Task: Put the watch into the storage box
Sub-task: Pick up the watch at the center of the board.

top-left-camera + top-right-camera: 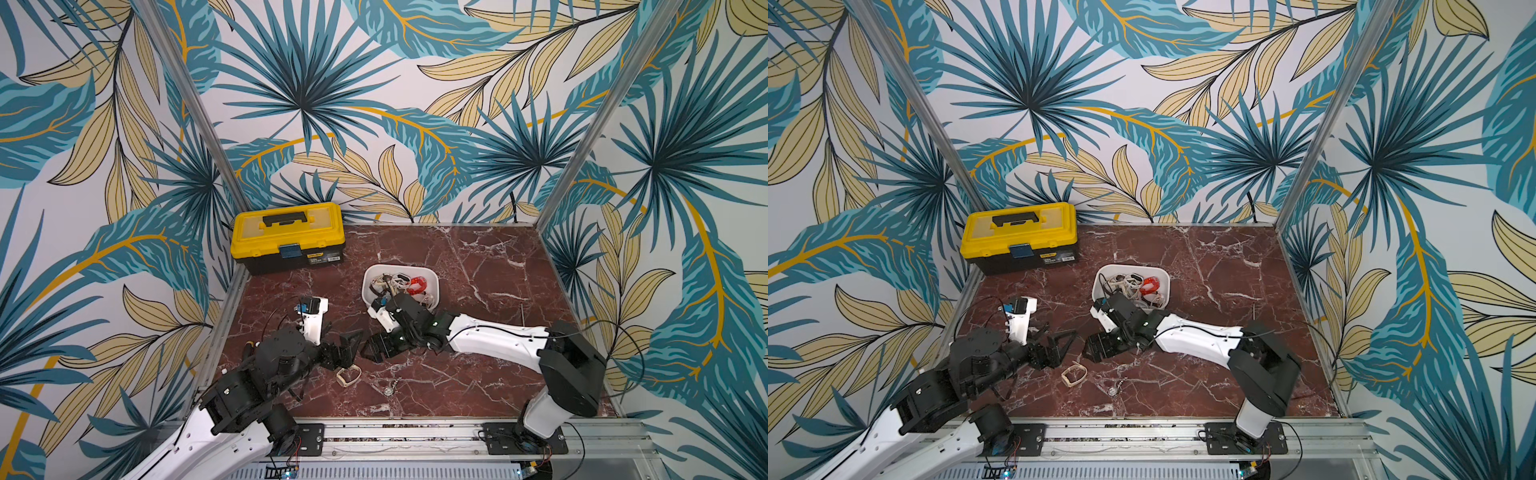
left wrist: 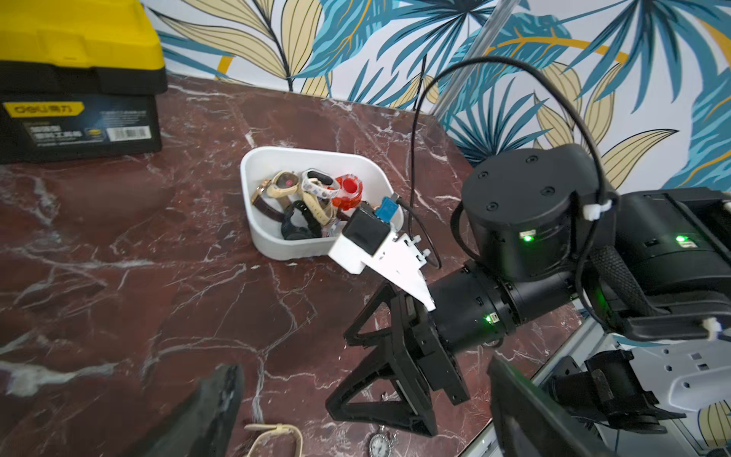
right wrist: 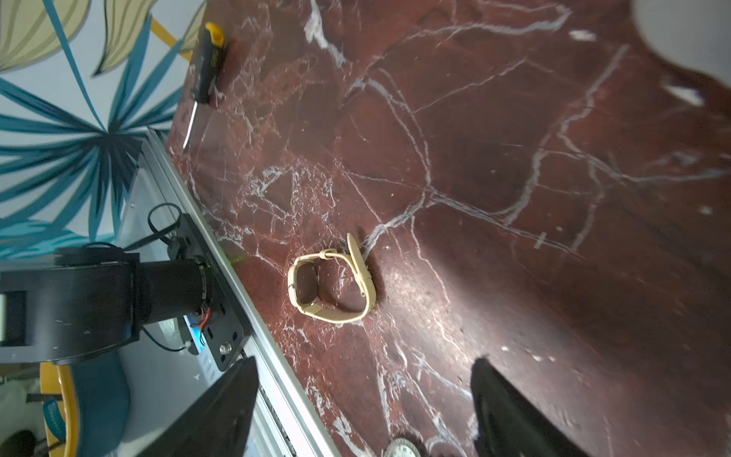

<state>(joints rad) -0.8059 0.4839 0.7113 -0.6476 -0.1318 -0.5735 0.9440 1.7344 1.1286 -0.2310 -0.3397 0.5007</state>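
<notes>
A cream-strapped watch [image 1: 348,376] [image 1: 1074,374] lies on the marble table near the front, its band closed in a loop [image 3: 332,285] [image 2: 277,435]. A small silver pocket watch [image 1: 390,390] [image 3: 401,449] lies just right of it. The white storage box [image 1: 399,267] [image 2: 277,241] sits mid-table and holds several watches. My left gripper [image 1: 353,351] [image 2: 364,370] is open just behind the cream watch, holding nothing. Facing it tip to tip, my right gripper [image 1: 371,352] [image 3: 360,366] is open and holds nothing, hovering behind the pocket watch.
A yellow-lidded black toolbox [image 1: 289,237] stands shut at the back left corner. A black screwdriver with a yellow end [image 3: 205,71] lies by the left edge. A thin rod [image 1: 523,313] lies to the right. An aluminium rail [image 1: 415,432] borders the front edge.
</notes>
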